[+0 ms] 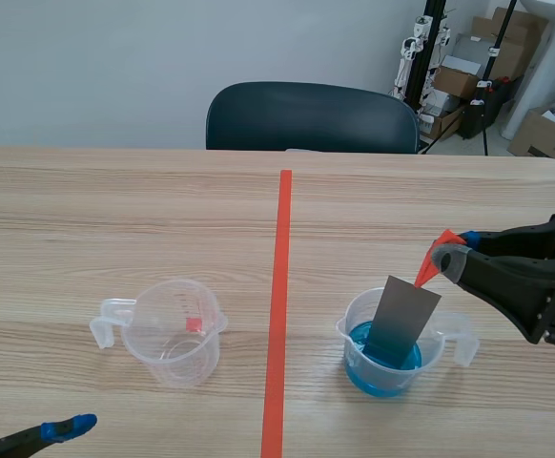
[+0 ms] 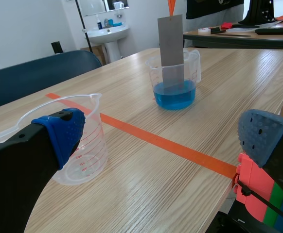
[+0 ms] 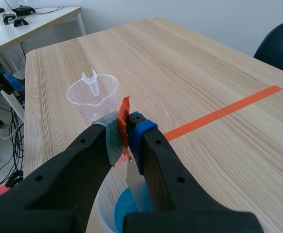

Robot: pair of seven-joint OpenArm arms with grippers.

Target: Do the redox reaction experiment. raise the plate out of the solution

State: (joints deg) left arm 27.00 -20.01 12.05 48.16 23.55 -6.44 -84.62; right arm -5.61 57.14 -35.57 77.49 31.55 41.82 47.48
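The right gripper (image 1: 446,256) pinches the tab (image 1: 431,264) atop the plate (image 1: 403,315), which stands in the near-right beaker (image 1: 352,355), foot in solution (image 1: 378,380), its long axis steep and leaning right toward that gripper. The left gripper (image 1: 68,426), open, lies well apart

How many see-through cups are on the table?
2. An empty cup stands left of the orange tape line. The other cup, right of the line, holds blue liquid with the grey plate dipped in it. None look hidden.
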